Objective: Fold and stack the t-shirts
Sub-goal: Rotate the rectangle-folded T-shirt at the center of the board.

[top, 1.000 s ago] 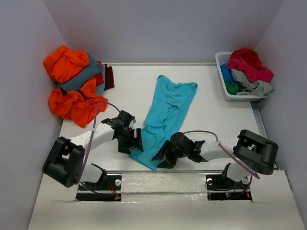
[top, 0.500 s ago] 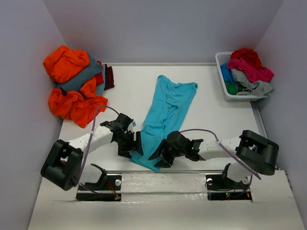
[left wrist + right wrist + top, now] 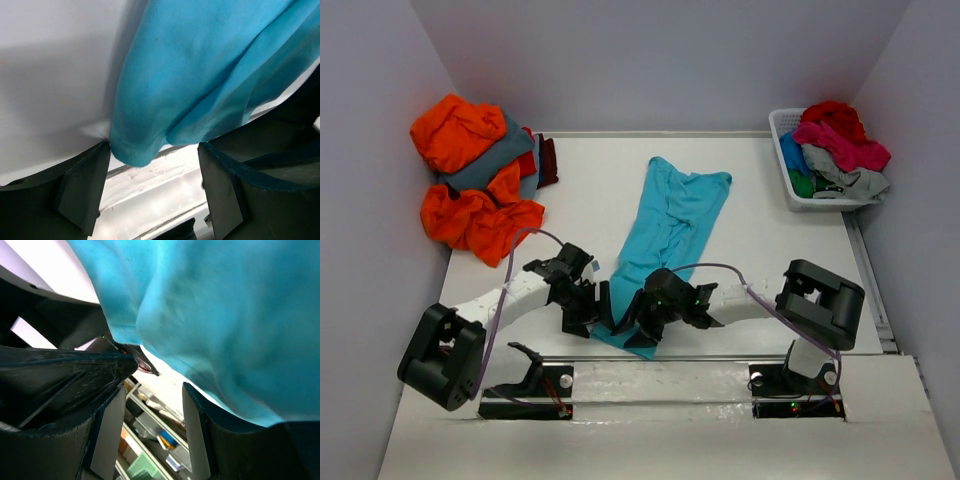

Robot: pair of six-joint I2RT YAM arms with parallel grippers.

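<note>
Two claws have both slid over the last second, toward 6 o'clock of the white flat table [image 3: 580, 190]. The left claw [image 3: 588, 312] has moved nearer. The right claw [image 3: 642, 324] has swung left. They now sit just beside each other at the near hem of the turquoise soft cloth short-sleeved t-shirt [image 3: 672, 222].

The shirt has barely shifted. It lies as a long crumpled strip from 12 o'clock down to 6 o'clock, with the near end a bit more bunched. My read: this is the approach to grab the bottom hem. The fold is not begun and nothing is stacked.

Left claw: jaws stand wide apart. In the left wrist view the hem corner sags into the gap, just brushing both fingers. It is not pinched.

Right claw: jaws parted, somewhat narrower. In the right wrist view the stitched hem edge hangs just above the gap and background shows between the fingers [image 3: 107, 435]. No grip yet, and it holds nothing.

The heap of orange and slate grey crumpled t-shirts [image 3: 470, 190] at 10 o'clock is unchanged. The white slatted plastic basket [image 3: 812, 203] at 2 o'clock, piled with red, pink, light grey and green shirts, is also unchanged.
</note>
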